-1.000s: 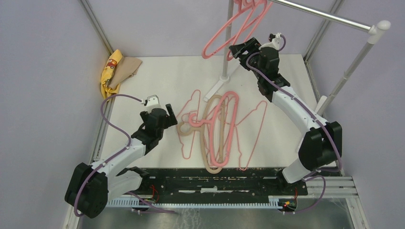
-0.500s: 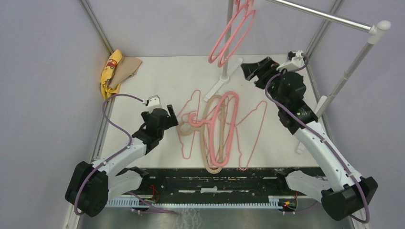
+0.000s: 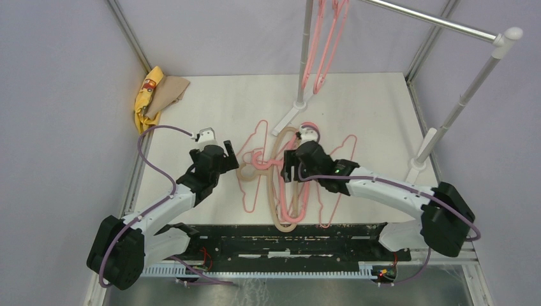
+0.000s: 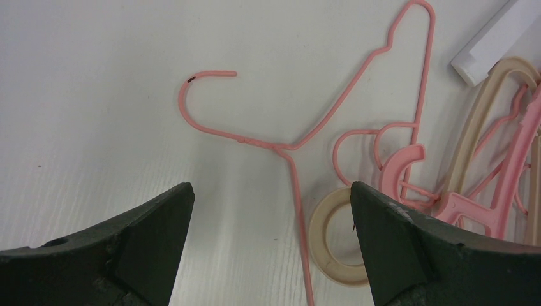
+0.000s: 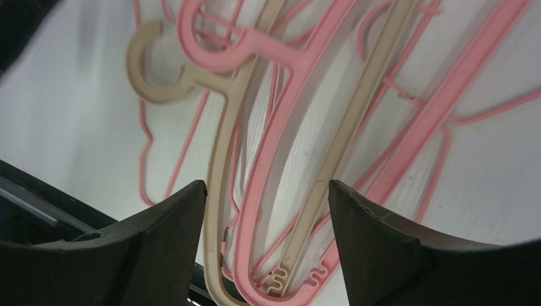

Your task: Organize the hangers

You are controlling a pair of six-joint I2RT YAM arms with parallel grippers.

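Observation:
Several hangers lie in a tangled pile (image 3: 281, 213) on the white table: thin pink wire ones (image 3: 245, 191), a thick pink plastic one (image 3: 309, 191) and a beige one. Two more pink hangers (image 3: 325, 51) hang from the rail. My left gripper (image 3: 231, 153) is open and empty just left of the pile. In the left wrist view (image 4: 271, 191) a wire hanger's stem (image 4: 296, 191) and the beige hook (image 4: 332, 236) lie between its fingers. My right gripper (image 3: 288, 167) is open low over the pile. In the right wrist view (image 5: 266, 186) the beige hanger (image 5: 223, 146) and the thick pink hanger (image 5: 300, 102) lie between its fingers.
The white-and-silver rail stand (image 3: 446, 25) rises at the back right, with a white foot (image 3: 290, 118) on the table touching the pile's far end. Yellow and tan cloths (image 3: 156, 92) lie at the back left corner. Metal frame posts border the table.
My right arm has swung from up by the rail down onto the pile. The hung pink hangers have swung from tilted to hanging straight. My left arm has not moved.

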